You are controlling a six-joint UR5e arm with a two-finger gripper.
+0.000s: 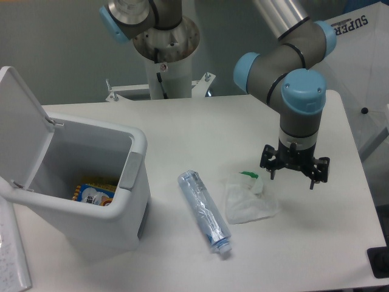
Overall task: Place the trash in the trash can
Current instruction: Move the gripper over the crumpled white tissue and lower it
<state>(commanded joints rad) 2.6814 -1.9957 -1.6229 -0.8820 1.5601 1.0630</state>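
Note:
A crumpled translucent white wrapper (pixel 248 198) with a small green bit lies on the white table, right of centre. Left of it lies a crushed clear plastic bottle (pixel 204 210) with a blue-white label, its cap end toward the front. The white trash can (pixel 124 216) stands at the left with its hinged lid (pixel 21 125) swung open; a colourful packet lies on its bottom. My gripper (pixel 293 177) hangs just right of the wrapper and a little above the table, fingers spread open, holding nothing.
The arm's base column (pixel 165 55) stands at the back centre of the table (pixel 200 131). A white sheet with dark lettering (pixel 364 55) hangs at the far right. A dark object (pixel 380 261) sits at the right front corner.

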